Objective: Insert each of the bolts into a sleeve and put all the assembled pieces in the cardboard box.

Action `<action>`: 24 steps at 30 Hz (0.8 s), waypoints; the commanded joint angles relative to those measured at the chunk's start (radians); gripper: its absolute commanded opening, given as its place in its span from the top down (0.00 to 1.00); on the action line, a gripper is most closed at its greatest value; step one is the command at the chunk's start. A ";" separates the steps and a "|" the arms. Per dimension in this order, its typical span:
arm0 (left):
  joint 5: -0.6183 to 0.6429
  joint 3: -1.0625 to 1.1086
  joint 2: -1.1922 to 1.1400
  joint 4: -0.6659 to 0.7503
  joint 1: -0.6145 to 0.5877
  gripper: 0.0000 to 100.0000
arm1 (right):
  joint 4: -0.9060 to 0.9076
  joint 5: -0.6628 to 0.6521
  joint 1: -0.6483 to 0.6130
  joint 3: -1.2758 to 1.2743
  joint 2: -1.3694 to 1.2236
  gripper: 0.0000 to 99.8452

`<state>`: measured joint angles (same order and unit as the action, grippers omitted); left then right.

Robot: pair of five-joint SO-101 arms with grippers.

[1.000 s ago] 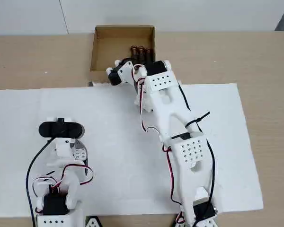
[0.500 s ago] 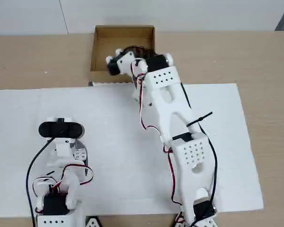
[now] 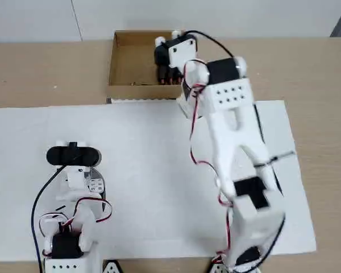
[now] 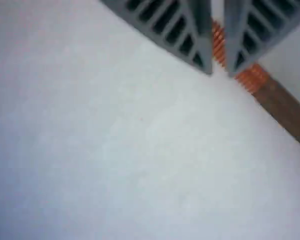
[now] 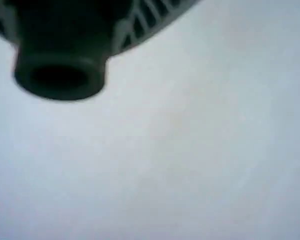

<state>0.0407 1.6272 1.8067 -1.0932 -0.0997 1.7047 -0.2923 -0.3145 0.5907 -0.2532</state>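
Well, on my left wrist feed the left claw (image 4: pixel 218 70) is pinched narrow above a bolt (image 4: pixel 255 80). Its coppery thread shows behind the two grey ribbed fingers (image 4: pixel 185 35), and the brown shank runs out past the tips, on the white paper (image 4: pixel 105 150).

On the right wrist feed the right claw (image 5: pixel 65 30) carries a dark sleeve (image 5: pixel 60 77) with its open end toward the camera. That feed is soft, so I would only say the sleeve looks gripped rather than resting against a finger.

From the high camera I see the cardboard box (image 3: pixel 120 42) on the wooden table (image 3: pixel 40 68), just beyond the far edge of the paper. A few assembled pieces (image 3: pixel 167 75) lie side by side against its right wall. One arm (image 3: pixel 233 131) stretches across the paper with its head over that corner of the box. The other arm (image 3: pixel 74 193) is folded at the near left. I cannot match either arm to a side.
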 commanded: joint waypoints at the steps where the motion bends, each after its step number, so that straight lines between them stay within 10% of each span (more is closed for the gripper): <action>1: -0.006 -0.008 0.009 0.023 0.003 0.99 | 0.013 0.018 0.030 -0.149 0.237 1.00; 24: 0.021 -0.575 -0.229 -0.229 -0.005 0.99 | -0.012 0.087 0.300 -0.862 0.799 1.00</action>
<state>0.0376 1.2006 1.7131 -1.2988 -0.0997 1.7062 -0.2186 -0.0414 -0.2578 0.4833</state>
